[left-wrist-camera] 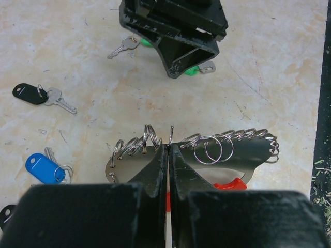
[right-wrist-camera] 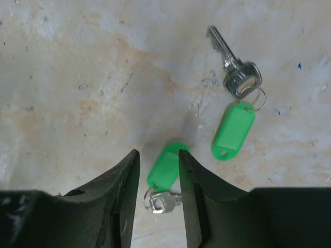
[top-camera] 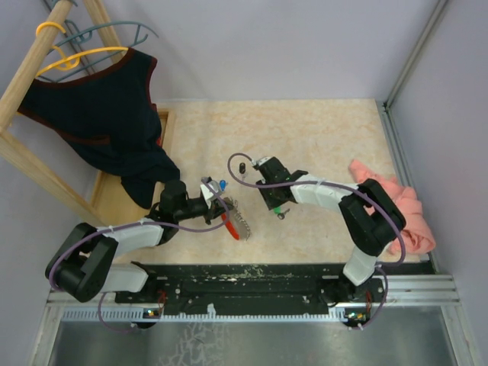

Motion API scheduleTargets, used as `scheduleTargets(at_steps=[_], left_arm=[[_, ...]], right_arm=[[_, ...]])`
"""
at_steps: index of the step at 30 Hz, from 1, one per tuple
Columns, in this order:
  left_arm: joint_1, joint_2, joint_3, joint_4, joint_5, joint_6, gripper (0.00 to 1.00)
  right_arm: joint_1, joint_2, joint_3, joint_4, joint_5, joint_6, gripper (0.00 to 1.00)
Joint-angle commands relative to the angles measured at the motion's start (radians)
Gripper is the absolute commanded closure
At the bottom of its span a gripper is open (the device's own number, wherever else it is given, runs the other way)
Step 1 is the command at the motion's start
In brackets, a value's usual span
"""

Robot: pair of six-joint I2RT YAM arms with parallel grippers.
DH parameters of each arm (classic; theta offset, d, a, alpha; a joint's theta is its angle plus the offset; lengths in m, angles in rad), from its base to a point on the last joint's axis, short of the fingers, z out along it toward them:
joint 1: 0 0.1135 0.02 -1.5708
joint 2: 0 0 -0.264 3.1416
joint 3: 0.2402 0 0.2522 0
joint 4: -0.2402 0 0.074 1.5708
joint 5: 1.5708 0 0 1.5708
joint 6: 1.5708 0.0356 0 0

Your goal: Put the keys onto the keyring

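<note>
My left claw [left-wrist-camera: 169, 147] is clamped tight on the keyring [left-wrist-camera: 243, 150], gripping its toothed strip. My right claw [right-wrist-camera: 159, 155] stands apart, straddling 1 green key [right-wrist-camera: 165, 168] on the table right of the keyring. A 2nd green key [right-wrist-camera: 234, 129] lies just beside it. The blue key [left-wrist-camera: 44, 168] and black key [left-wrist-camera: 28, 94] lie beyond the keyring.

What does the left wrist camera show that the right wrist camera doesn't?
Only the left wrist view: the left gripper shut on the keyring, plus the black-tagged key and the blue-tagged key. Only the right wrist view: the green-tagged keys in full, one lying between the open fingers of the right gripper. Both: those green keys, half hidden under the right gripper in the left view, and the tabletop.
</note>
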Motion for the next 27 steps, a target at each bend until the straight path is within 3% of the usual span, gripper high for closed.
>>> scheduleTargets(at_steps=[1, 10, 17, 27], left_arm=[[0.006, 0.0, 0.029, 0.01, 0.021, -0.004, 0.99], [0.006, -0.002, 0.029, 0.007, 0.017, -0.004, 0.99], [0.007, 0.002, 0.031, 0.009, 0.023, -0.004, 0.99], [0.007, 0.0, 0.03, 0.009, 0.024, -0.004, 0.99]], right_arm=[[0.023, 0.05, 0.072, 0.01, 0.097, -0.017, 0.64], [0.005, 0.062, 0.033, -0.102, 0.215, 0.033, 0.64], [-0.084, -0.077, -0.089, -0.153, 0.16, 0.106, 0.64], [-0.088, -0.19, -0.153, -0.202, 0.005, 0.177, 0.64]])
